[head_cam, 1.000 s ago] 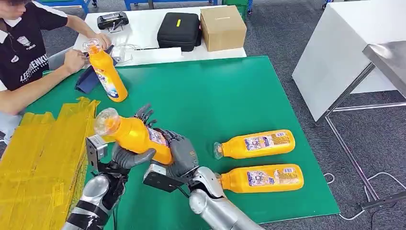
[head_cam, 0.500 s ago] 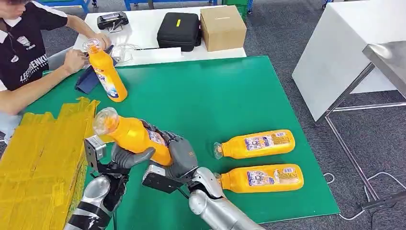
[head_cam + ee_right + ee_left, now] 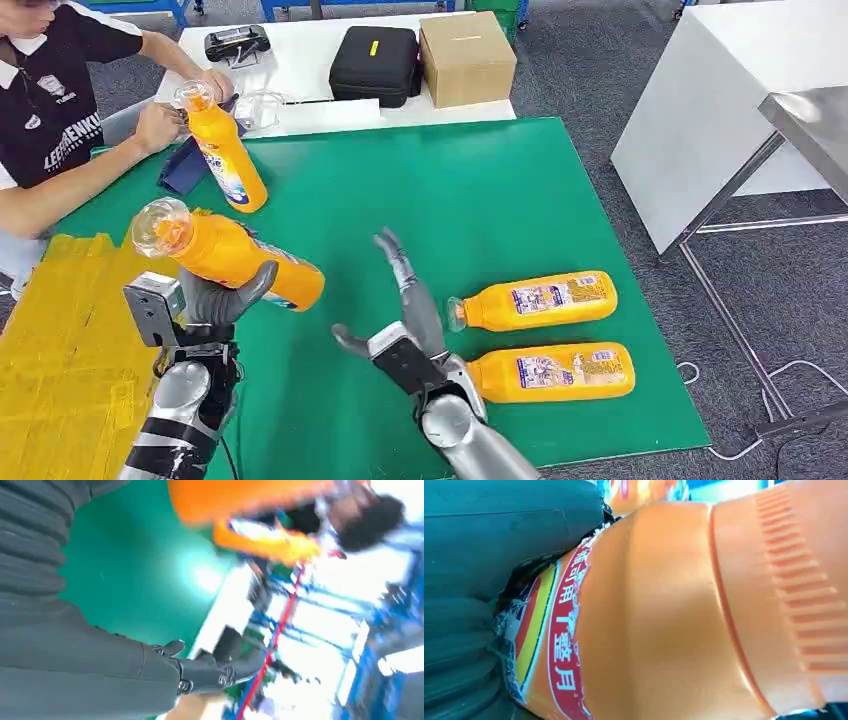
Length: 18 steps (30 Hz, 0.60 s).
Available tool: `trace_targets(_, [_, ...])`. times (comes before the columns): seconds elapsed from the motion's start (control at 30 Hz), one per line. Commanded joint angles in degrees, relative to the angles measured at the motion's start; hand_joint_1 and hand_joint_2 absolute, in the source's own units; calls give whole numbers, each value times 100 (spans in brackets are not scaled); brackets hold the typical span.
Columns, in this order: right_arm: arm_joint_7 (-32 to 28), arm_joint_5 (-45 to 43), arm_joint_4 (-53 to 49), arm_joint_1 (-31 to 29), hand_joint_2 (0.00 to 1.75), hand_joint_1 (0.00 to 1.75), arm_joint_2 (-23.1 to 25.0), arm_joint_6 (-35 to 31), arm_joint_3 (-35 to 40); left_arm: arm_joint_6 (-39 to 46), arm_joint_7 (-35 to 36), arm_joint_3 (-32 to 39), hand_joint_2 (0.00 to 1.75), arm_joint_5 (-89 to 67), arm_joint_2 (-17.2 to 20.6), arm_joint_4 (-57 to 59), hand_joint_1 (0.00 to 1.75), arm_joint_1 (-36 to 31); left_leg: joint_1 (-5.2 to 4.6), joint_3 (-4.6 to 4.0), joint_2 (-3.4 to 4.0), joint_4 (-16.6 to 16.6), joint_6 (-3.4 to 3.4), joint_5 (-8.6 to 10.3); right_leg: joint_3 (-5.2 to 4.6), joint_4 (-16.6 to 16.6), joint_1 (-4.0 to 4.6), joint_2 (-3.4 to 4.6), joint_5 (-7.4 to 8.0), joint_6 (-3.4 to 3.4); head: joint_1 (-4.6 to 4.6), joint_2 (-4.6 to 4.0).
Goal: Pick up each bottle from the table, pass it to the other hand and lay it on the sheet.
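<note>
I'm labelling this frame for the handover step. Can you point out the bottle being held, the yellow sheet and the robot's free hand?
held bottle (image 3: 235, 258), head view, on its orange body.
yellow sheet (image 3: 70, 340), head view, on a bare stretch.
right hand (image 3: 405, 310), head view, on the palm, fingers spread.

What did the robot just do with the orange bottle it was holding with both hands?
The right hand let go of the held bottle and opened its fingers. The left hand carried it alone toward the yellow sheet. The two lying bottles and the person's bottle stayed put.
</note>
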Motion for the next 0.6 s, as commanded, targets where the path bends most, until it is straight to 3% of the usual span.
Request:
trace_targets(0.03, [-142, -177, -1446, 360, 0, 0, -544, -5, -752, 1738, 155, 340, 175, -2142, 521, 809, 175, -656, 9, 20, -22, 6, -1, -7, 27, -2, 8, -12, -6, -8, 0, 0])
trace_targets(0.07, [-218, -242, -1601, 404, 0, 0, -565, -2, -857, 1865, 359, 263, 175, -2772, 712, 1041, 175, -777, 8, 22, -23, 5, -2, -7, 28, -1, 8, -13, -7, -9, 0, 0])
trace_targets(0.2, [-206, -261, -1745, 443, 0, 0, -587, 85, -954, 1747, 283, 446, 175, -2813, 718, 1210, 175, -877, 7, 24, -29, 4, -3, -6, 30, -1, 7, -21, -10, -10, 0, 0])
trace_targets(0.23, [-269, -257, -1741, 432, 175, 0, -559, 60, -961, 2156, 558, 292, 175, -3648, 852, 1403, 175, -941, 9, 30, -24, 3, -3, -9, 36, -4, 9, -14, -10, -10, 0, 0])
trace_targets(0.4, [-269, -407, -2025, 342, 175, 0, -672, 197, -1033, 2993, 2275, -209, 175, -8159, 1810, 3195, 175, -1468, 9, 34, -17, 3, -5, -8, 34, 1, 8, -8, -9, -12, 0, 0])
trace_targets(0.5, [-283, -563, -1970, 249, 175, 0, -713, 411, -1037, 2430, 2167, -545, 175, -8618, 2068, 4480, 175, -1860, 6, 38, 10, -9, -5, -4, 29, -6, 5, 18, 2, -11, 0, 0])
trace_targets(0.6, [-290, -641, -1983, 252, 175, 0, -701, 501, -1022, 2237, 2099, -502, 175, -8527, 2039, 4997, 175, -1946, 9, 37, 5, -2, -4, -6, 29, -1, 8, 9, -3, -11, 0, 0])
